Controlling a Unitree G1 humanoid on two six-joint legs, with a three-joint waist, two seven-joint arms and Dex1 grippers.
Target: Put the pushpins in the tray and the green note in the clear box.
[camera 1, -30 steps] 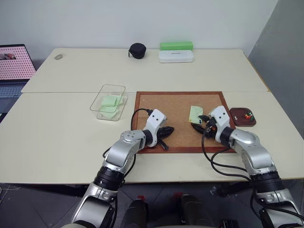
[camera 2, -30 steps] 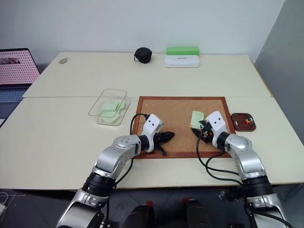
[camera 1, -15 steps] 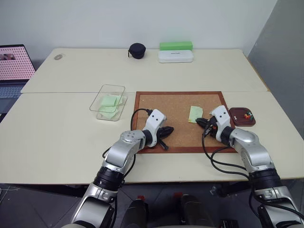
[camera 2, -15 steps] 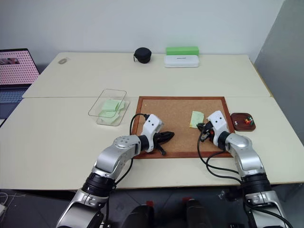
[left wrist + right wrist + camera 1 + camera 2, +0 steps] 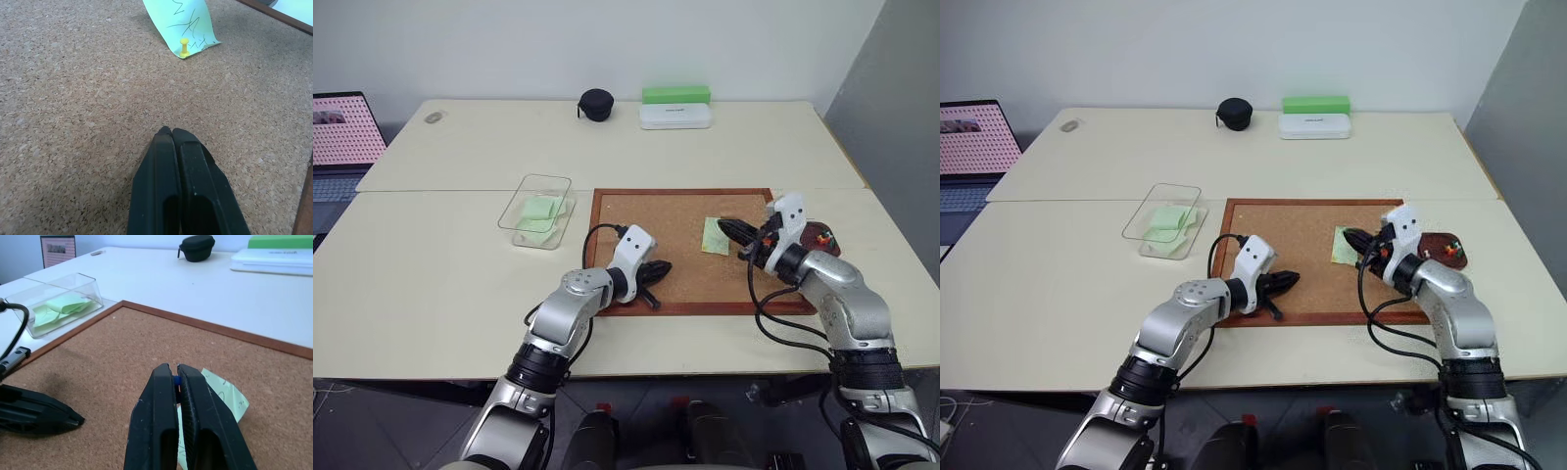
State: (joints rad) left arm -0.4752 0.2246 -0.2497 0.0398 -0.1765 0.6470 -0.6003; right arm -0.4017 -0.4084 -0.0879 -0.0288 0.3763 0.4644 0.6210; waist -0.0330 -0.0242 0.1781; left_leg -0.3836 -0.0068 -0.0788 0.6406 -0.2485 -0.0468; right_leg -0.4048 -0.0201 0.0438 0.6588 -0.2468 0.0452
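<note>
The green note (image 5: 714,235) lies on the corkboard (image 5: 656,211), with a yellow pushpin (image 5: 184,46) stuck in its corner. My right gripper (image 5: 726,226) hovers just above the note, shut, and a small blue pushpin (image 5: 175,380) head shows between its fingertips. Right behind that gripper sits the reddish-brown tray (image 5: 1462,257), partly hidden, with red and green pushpins (image 5: 1449,251) in it. The clear box (image 5: 536,211) stands left of the corkboard and has green slips inside. My left gripper (image 5: 168,131) rests shut and empty on the cork near the board's front left.
At the back of the table stand a black pouch (image 5: 596,104), a white oblong case (image 5: 675,116) and a bright green block (image 5: 676,94). A laptop (image 5: 342,132) sits at the far left. The corkboard's wooden frame (image 5: 705,307) runs along the front.
My right gripper has shut at the note's near edge and risen off the corkboard, moving back towards the tray. The left arm has not moved.
</note>
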